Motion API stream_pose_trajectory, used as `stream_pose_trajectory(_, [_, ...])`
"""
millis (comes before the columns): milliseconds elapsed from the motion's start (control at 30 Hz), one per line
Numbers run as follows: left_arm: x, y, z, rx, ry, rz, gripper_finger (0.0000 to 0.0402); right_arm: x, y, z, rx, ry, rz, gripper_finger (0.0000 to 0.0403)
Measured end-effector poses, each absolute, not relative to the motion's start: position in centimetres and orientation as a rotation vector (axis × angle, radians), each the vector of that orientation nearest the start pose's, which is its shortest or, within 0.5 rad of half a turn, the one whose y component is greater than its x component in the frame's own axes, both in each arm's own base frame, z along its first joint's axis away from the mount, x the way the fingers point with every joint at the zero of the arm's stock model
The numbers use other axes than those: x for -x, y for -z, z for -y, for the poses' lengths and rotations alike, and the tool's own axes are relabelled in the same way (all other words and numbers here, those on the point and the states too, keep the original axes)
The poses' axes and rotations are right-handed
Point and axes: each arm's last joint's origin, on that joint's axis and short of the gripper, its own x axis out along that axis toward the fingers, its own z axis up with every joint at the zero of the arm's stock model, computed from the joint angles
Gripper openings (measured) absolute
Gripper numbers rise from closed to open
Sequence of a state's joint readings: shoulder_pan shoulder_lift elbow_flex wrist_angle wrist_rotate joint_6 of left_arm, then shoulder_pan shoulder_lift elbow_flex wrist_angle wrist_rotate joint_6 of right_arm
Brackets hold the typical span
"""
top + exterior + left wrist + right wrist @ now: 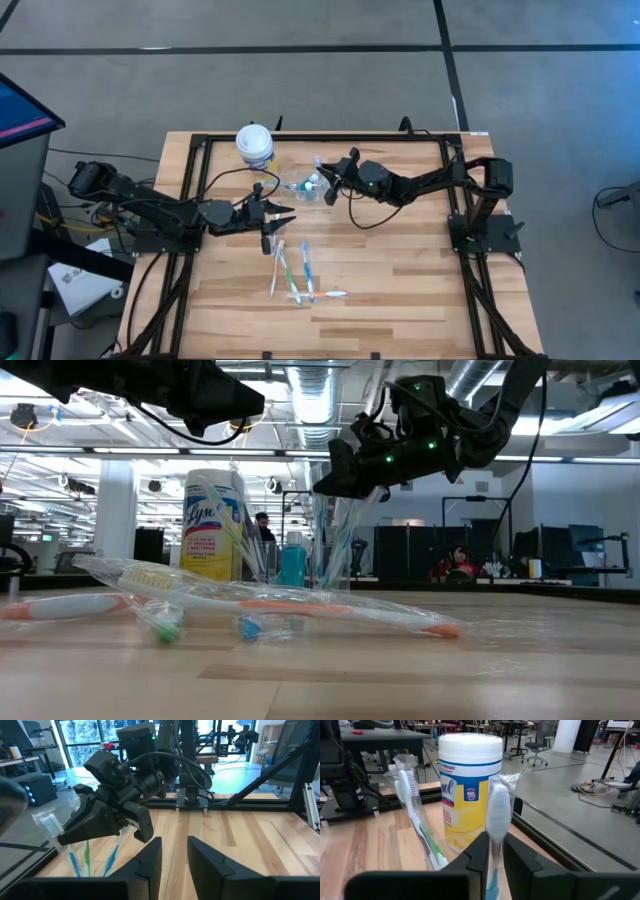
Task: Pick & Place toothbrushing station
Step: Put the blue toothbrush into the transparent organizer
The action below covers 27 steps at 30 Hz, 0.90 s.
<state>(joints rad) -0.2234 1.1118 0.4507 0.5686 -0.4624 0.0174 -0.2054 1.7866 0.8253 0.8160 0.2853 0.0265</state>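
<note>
Wooden desk (400,290), black frame around it. Left tool (283,213) hovers above the desk near its middle, fingers parted, nothing between them. Yellow wipes canister (255,145) stands at the far edge. Four wrapped toothbrushes (300,272) lie loose on the near boards. Clear plastic cup (306,187) sits just right of the left tool with wrapped brushes upright in it. Right tool (325,176) is over the cup, fingers pinching a wrapped white toothbrush (498,815) standing in it.

Yellow canister (468,790) with white lid; white-and-blue toothbrush (497,820).
</note>
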Motion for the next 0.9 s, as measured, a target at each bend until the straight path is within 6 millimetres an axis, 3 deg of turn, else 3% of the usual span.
stream_pose_trajectory(900, [-22.37,-22.84,3.76,-0.049,-0.238,-0.09,0.0085,-35.1,-17.59,7.82,-0.043,0.486,-0.191,0.0048])
